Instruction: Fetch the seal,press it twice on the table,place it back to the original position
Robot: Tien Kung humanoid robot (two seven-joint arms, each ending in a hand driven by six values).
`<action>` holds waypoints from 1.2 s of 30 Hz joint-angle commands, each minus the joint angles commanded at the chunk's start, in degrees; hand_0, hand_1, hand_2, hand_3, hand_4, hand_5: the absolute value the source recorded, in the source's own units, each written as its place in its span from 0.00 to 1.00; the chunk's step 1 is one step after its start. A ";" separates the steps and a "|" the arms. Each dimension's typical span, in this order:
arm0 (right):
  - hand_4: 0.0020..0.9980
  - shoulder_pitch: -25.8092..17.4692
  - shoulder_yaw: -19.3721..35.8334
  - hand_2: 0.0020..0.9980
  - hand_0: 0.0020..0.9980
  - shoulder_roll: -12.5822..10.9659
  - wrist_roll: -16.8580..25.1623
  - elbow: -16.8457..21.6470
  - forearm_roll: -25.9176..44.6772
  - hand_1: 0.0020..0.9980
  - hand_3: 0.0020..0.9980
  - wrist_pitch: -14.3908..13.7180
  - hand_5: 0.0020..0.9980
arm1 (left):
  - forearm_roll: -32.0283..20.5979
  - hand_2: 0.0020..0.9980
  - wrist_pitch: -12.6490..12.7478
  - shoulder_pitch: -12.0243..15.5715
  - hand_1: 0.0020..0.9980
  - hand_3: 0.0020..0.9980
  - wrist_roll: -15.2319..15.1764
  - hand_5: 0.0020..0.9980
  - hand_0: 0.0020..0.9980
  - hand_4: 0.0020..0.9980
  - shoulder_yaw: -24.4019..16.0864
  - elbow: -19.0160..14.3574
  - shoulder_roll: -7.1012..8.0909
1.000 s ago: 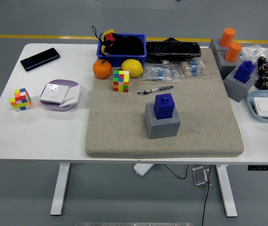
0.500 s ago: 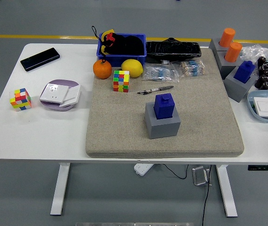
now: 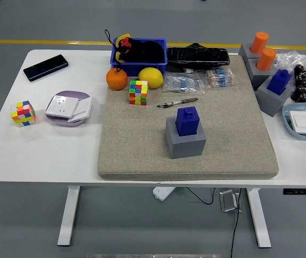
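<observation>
The blue seal (image 3: 187, 119) stands upright in its grey holder block (image 3: 185, 138), near the middle of the beige felt mat (image 3: 137, 140) that covers the centre of the white table (image 3: 40, 145). Nothing touches the seal.

Neither robot hand nor arm appears in the view, so the state of the fingers cannot be told; no hand has hold of anything visible.

Just beyond the holder lies a pen (image 3: 177, 102). Further back on the mat sit a multicoloured cube (image 3: 138, 92), an orange (image 3: 117, 79) and a lemon (image 3: 151, 77), both fruits touching the front of a blue bin (image 3: 139, 54) filled with dark items that are hard to identify. Beside the bin lie a black bag (image 3: 197, 55) and clear packets (image 3: 184, 83).

At the right edge, grey blocks carry two orange cylinders (image 3: 262, 50) and a second blue seal (image 3: 279, 81). A light-blue dish (image 3: 303, 121) is cut off by the frame edge.

Left of the mat are a phone (image 3: 45, 67), a second cube (image 3: 23, 113) and a plate holding white cards (image 3: 68, 107).
</observation>
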 joint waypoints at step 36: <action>0.89 -0.28 1.26 0.74 0.79 0.57 -2.31 2.70 1.05 0.73 0.71 0.25 0.33 | 0.76 0.68 0.54 0.69 0.69 0.75 0.31 0.29 0.72 0.67 -1.00 0.11 -0.35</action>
